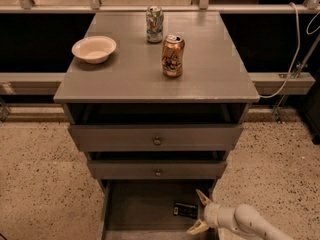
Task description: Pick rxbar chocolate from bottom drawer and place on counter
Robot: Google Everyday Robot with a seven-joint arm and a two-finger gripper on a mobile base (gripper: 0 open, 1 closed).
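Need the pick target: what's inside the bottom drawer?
A black rxbar on the drawer floor, open claw beside it. The back is hidden under the cabinet.

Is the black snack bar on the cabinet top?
No, the rxbar chocolate lies in the bottom drawer beside the open pincer; the counter holds only a copper can, a pale can and a bowl.

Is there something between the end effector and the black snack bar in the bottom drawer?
Nothing visible. The open cream two-finger end effector sits beside the flat black snack-bar wrapper on the floor of the grey wooden bottom drawer.
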